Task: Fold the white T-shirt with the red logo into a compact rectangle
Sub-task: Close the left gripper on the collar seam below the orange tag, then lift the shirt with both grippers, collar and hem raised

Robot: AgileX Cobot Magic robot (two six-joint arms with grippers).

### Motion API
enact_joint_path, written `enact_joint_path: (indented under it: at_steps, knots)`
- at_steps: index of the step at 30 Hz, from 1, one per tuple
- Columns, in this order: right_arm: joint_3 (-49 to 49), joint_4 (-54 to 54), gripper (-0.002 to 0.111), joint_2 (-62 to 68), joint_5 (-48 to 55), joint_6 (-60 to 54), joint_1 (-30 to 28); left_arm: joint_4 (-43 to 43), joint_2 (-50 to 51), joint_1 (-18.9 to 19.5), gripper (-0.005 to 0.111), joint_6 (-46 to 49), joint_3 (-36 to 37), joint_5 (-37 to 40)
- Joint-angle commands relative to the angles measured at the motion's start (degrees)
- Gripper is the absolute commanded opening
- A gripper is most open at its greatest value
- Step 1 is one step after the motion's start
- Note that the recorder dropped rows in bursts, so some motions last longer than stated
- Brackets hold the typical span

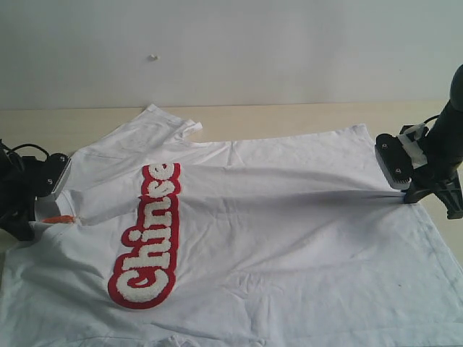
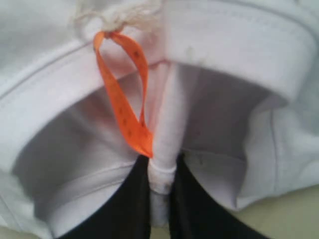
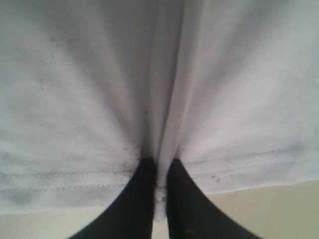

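Note:
The white T-shirt [image 1: 289,238] lies spread across the table, collar at the left, hem at the right. Its red logo [image 1: 147,237] with fluffy white letters runs along the chest. My left gripper [image 1: 22,232] is shut on the ribbed collar [image 2: 164,164] beside the orange neck tag [image 2: 127,107]. At the right, my right gripper [image 1: 400,196] is shut on a pinched fold of the hem [image 3: 160,194]. A taut crease runs through the cloth between the two grips. One sleeve [image 1: 155,124] lies spread out at the far side.
The pale wooden table [image 1: 275,116] shows beyond the shirt, with a white wall behind it. The shirt's near edge runs out of the exterior view at the bottom. Dark arm bodies stand at both side edges of the table.

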Motion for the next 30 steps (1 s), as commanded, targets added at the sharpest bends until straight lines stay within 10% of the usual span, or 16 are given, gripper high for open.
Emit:
enact_joint_path:
  at_steps: [1,30]
  knots:
    - [0.3,-0.4,0.000,-0.7,0.2,-0.1,-0.1,2.6,1.8,0.1,0.000,-0.5,1.4,0.3]
    - [0.3,10.5,0.000,-12.3,6.1,11.3,-0.1,2.3,-8.5,0.1,0.000,-10.0,1.4,-0.2]
